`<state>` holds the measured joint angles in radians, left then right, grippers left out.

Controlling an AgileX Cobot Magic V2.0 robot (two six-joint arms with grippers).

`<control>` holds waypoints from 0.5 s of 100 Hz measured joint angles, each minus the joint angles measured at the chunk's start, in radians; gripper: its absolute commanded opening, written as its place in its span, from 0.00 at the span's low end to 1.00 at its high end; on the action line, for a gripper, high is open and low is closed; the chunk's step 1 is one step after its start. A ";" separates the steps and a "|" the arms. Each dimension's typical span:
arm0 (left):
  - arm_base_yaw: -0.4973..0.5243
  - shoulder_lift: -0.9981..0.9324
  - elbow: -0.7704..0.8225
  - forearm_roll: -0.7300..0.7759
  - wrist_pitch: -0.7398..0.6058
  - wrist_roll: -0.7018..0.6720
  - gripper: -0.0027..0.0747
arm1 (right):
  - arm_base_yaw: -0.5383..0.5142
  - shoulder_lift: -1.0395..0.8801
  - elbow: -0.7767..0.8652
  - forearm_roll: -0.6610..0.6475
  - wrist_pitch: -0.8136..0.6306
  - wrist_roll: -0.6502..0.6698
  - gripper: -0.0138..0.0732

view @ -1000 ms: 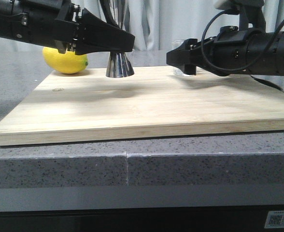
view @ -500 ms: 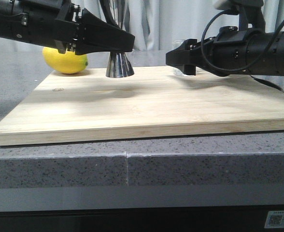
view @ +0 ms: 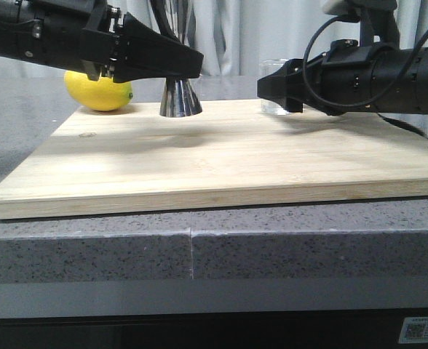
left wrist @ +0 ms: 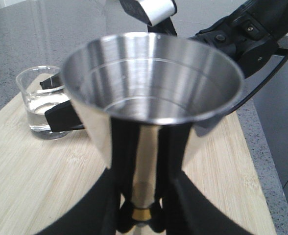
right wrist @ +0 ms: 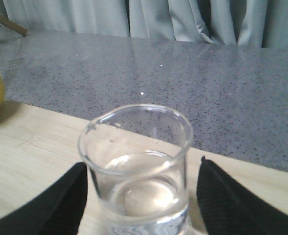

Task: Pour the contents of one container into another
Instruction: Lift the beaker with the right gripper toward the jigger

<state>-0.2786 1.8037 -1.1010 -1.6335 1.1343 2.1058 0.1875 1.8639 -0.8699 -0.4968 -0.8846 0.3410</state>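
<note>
The steel jigger [view: 180, 98] is held upright above the wooden board, toward its far left. My left gripper [view: 193, 64] is shut on its narrow waist. In the left wrist view the fingers pinch beside the gold band [left wrist: 143, 214], below the empty upper cup [left wrist: 154, 93]. The clear glass beaker [view: 274, 107] stands at the board's far right with a little clear liquid in it. My right gripper [view: 270, 86] is open, with a finger on each side of the beaker [right wrist: 136, 171]. The beaker [left wrist: 42, 105] rests on the board.
A yellow lemon [view: 99, 91] lies on the board's far left corner. The light wooden board [view: 221, 167] sits on a grey speckled stone counter [view: 199, 247]. Pale curtains hang behind the counter.
My right gripper has closed slightly, so more of the beaker's rim shows. The left gripper and the jigger have not moved.
</note>
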 measured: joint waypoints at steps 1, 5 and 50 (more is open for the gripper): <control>0.000 0.000 0.000 0.000 0.000 0.000 0.02 | 0.000 0.000 0.000 0.000 0.000 0.000 0.65; 0.000 0.000 0.000 0.000 0.000 0.000 0.02 | 0.000 0.002 0.000 0.000 0.000 0.001 0.65; 0.000 0.000 0.000 0.000 0.000 -0.002 0.02 | 0.000 0.018 -0.004 -0.002 0.002 0.002 0.60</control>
<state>-0.2786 1.8037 -1.1010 -1.6335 1.1343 2.1041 0.1875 1.8822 -0.8739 -0.4990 -0.8822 0.3433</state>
